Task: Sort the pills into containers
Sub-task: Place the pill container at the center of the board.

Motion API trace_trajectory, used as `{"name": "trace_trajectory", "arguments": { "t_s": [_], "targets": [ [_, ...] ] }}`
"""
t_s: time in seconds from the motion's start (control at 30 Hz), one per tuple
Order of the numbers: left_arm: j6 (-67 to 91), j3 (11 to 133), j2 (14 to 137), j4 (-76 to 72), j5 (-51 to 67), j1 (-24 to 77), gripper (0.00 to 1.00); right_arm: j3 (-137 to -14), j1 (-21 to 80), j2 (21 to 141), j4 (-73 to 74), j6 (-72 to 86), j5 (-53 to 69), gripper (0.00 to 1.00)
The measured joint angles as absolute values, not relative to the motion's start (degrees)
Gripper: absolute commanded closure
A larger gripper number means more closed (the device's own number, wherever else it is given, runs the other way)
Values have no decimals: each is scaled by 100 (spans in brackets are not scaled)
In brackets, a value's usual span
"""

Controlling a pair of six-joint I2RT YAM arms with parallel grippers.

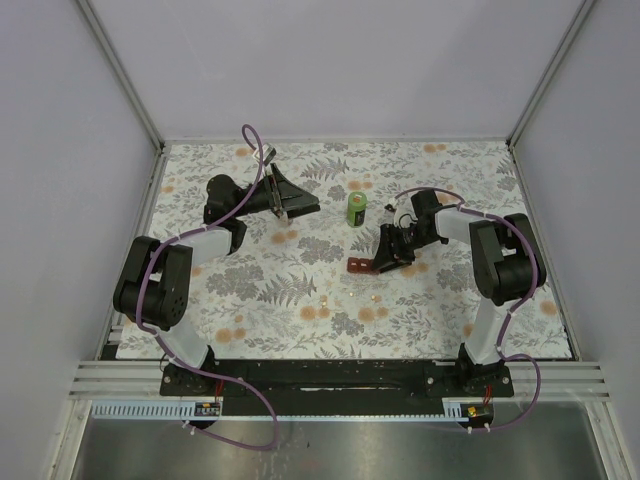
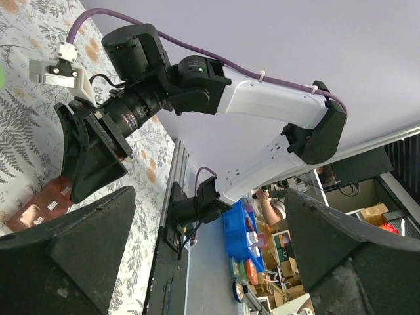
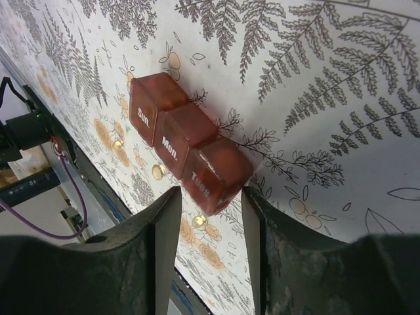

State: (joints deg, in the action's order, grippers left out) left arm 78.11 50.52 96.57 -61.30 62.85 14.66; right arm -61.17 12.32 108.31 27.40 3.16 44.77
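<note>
Though left end effector [image 2: 207, 194] wide apart, right end effector [image 3: 210, 195] loose around dark-red pill box [image 3: 172, 131].

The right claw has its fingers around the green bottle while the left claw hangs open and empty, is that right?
Not quite. The right claw has its fingers around the dark-red pill box, at its Tues. end, as the right wrist view shows. The green bottle stands apart on the cloth, untouched. The left claw does hang open and empty.
</note>
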Motion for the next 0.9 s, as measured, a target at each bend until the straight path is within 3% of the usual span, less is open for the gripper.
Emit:
{"name": "trace_trajectory", "arguments": {
  "t_s": [0.23,0.47,0.63,0.9],
  "targets": [
    [7854,5052,9657,-6178,6296,1466,1,-6117,1225,10829,2792,285,4429,43],
    [7682,5052,9655,-6112,6302,1459,1,-6058,1181,10562,2869,213,4217,31],
    [6726,5057,9426,-4971,6219,1450,1,-5959,1114,9911,2967,43,3922,26],
    [4064,5664,8342,-1935,5527,1448,1,-5944,1096,8425,2991,-235,3374,19]
  ]
}}
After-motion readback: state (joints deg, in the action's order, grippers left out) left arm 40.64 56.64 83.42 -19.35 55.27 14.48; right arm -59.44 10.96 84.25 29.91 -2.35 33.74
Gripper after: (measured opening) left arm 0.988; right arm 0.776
